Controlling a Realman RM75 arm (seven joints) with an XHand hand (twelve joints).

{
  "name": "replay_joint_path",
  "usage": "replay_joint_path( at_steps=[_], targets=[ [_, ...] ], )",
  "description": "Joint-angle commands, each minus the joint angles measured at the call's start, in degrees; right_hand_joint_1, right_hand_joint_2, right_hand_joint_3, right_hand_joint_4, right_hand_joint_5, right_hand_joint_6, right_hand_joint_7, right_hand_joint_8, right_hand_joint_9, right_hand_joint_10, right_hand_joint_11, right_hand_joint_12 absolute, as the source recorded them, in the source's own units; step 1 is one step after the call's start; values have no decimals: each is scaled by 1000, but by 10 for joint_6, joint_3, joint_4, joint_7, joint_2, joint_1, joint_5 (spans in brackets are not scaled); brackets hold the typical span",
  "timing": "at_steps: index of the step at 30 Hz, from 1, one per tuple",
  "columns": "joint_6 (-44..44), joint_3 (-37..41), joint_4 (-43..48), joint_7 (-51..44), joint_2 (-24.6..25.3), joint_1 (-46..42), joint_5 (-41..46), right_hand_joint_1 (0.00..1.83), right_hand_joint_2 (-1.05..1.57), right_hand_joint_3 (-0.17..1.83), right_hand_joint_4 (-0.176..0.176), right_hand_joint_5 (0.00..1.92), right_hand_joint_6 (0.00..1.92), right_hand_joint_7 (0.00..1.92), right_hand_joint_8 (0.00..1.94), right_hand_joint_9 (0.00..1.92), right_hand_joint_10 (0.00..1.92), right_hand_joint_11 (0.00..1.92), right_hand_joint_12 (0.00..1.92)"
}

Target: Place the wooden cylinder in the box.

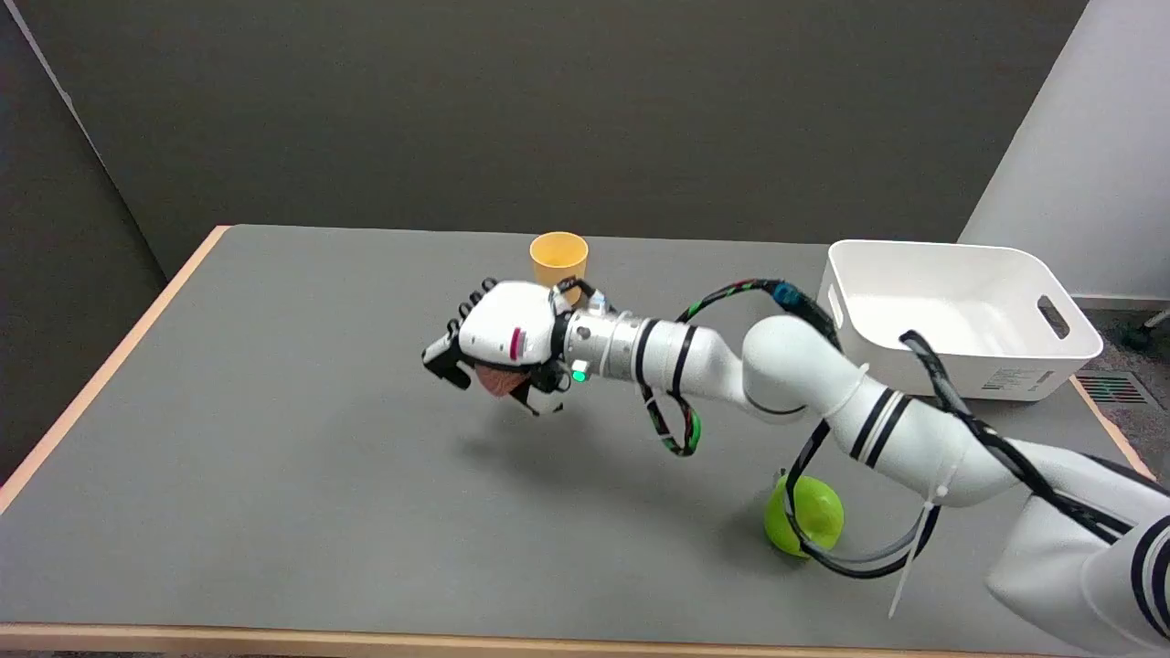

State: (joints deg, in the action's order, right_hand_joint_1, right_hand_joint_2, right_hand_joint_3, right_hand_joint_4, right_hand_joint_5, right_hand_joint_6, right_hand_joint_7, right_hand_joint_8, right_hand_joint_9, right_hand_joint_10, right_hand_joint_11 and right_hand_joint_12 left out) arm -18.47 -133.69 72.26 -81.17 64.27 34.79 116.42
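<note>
My right hand (pixel 498 347) hovers above the middle of the grey table (pixel 274 475), palm down, its shadow on the surface below. Its fingers grip the wooden cylinder (pixel 498 379), of which only a reddish-brown end shows under the palm. The white box (pixel 960 315) stands at the far right of the table, well to the right of the hand, and nothing shows inside it.
An orange cup (pixel 558 260) stands just behind the hand. A green apple (pixel 804 516) lies under my forearm near the front right. The table's wooden edge runs along the left and front.
</note>
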Motion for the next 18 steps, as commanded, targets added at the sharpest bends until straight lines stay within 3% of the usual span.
replay_joint_path(
  at_steps=[1, 9, 18],
  targets=[
    [24, 20, 98, 1, -86, 41, -3, 1585, 430, 1498, 131, 640, 1707, 1056, 1561, 1001, 1921, 848, 1921],
    [56, 64, 109, 3, -123, 39, -31, 1589, 415, 1524, 137, 670, 1731, 1069, 1569, 1018, 1921, 897, 1921],
    [167, 209, 59, 1, -179, 4, -25, 1590, 413, 1526, 131, 671, 1738, 1072, 1567, 1017, 1921, 881, 1921]
  ],
)
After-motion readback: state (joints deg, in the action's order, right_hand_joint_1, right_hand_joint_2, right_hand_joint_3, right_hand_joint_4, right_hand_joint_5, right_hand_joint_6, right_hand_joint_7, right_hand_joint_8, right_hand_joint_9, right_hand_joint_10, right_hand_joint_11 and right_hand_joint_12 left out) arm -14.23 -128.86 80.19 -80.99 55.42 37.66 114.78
